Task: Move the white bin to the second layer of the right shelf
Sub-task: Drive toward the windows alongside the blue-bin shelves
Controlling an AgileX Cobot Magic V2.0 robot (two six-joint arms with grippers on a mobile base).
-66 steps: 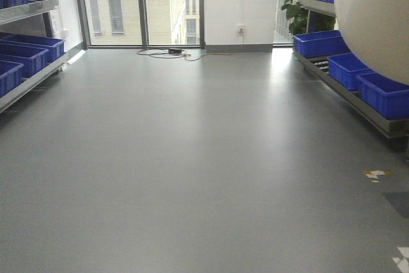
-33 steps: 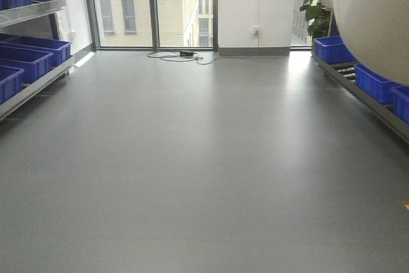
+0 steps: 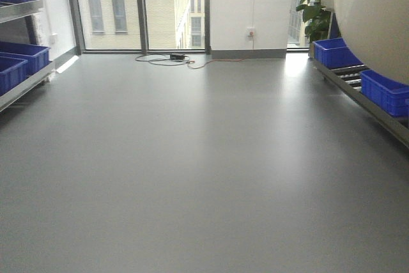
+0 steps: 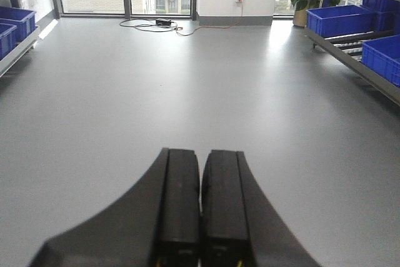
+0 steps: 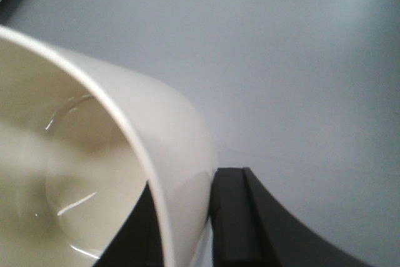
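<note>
While clamped onto the white bin (image 5: 94, 173), right gripper (image 5: 181, 223) aloft; left gripper (image 4: 200, 176) closed, empty, level.

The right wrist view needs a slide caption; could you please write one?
Right hand clamps the wall of the white bin, pinched from inside and outside, above the grey floor.

Blue crates (image 3: 385, 92) flank a grey floor (image 3: 192, 171); cables (image 3: 167, 60) lie below the windows (image 3: 163, 7), a potted plant (image 3: 314, 6) to their right.

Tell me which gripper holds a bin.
The right gripper, clamped on the wall of the white bin; the left gripper is shut and empty.
</note>
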